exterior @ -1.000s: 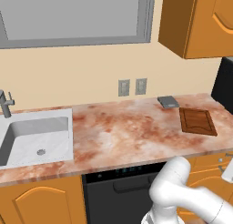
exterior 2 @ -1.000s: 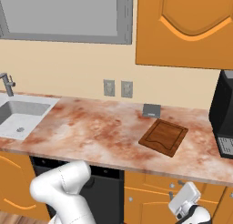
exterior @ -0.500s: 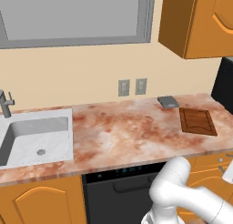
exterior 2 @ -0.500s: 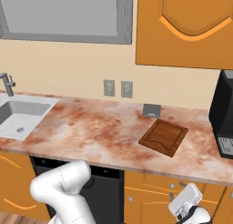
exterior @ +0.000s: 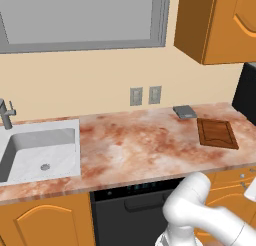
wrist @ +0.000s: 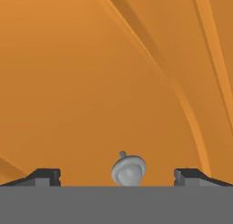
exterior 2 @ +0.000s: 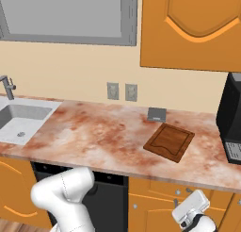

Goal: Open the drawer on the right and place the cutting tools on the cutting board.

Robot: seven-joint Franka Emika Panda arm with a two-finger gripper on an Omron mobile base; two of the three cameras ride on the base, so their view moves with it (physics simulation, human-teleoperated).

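Note:
My gripper (wrist: 117,175) is open, low in front of the orange cabinets under the right end of the counter. A small grey knob (wrist: 129,169) on an orange wooden front (wrist: 91,82) sits between the two dark fingertips (wrist: 45,175), with space on both sides. The white hand body (exterior 2: 192,211) hangs just below the drawer (exterior 2: 155,191), whose front lies flush with the cabinets. The dark reddish-brown cutting board (exterior 2: 169,141) lies bare on the right of the counter, and appears again as the cutting board (exterior: 216,132). The cutting tools are hidden.
A small grey square pad (exterior 2: 156,114) lies behind the board by the wall. A black appliance (exterior 2: 231,118) stands at the counter's right end. The sink (exterior: 37,150) with its tap is at the far left, and a black dishwasher front (exterior: 130,210) is under the middle of the marbled counter (exterior: 135,145).

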